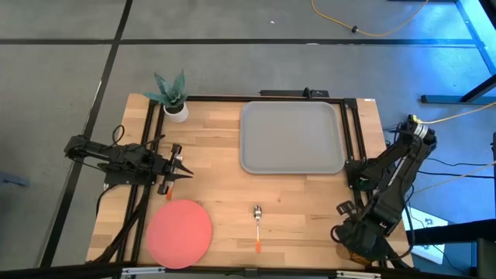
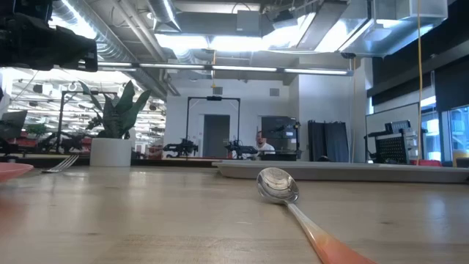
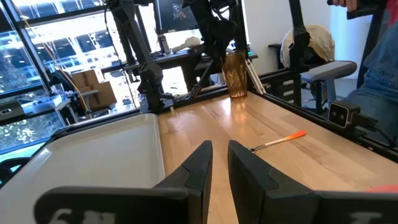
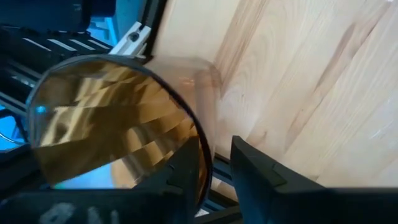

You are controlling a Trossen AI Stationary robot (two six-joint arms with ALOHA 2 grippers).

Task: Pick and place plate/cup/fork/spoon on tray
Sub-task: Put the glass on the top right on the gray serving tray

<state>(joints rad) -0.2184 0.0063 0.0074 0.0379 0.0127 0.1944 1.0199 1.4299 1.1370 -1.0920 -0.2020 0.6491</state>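
Two arms: I have the left one lying low over the left side of the surface and the right one folded at the right edge.
Left gripper (image 1: pixel 186 172): it hovers above the wood between the plant pot and the plate. Its jaws stand narrow with a slim gap, and I see nothing between them.
Plant pot (image 1: pixel 176 111): white, with green leaves, upright at the back left corner of the surface.
Fork (image 2: pixel 64 162): from the low view I see its tines on the surface just beside the plate's rim. From above I cannot pick it out near the left arm.
Plate (image 1: pixel 179 232): coral-red, flat on the front left of the surface and well apart from the tray.
Spoon (image 1: pixel 256 221): it lies alone at the front centre, bowl toward the tray and orange handle toward the front edge, between the plate and the right arm.
Tray (image 1: pixel 293 138): grey, at the back right of centre. I see nothing on it.
Cup (image 3: pixel 236 73): amber, upright at the right edge of the surface, off the tray and directly under the right arm.
Right gripper (image 4: pixel 217 149): its jaws are parted astride the cup's rim, one inside the mouth and one outside. I see wood showing between the outer jaw and the wall.
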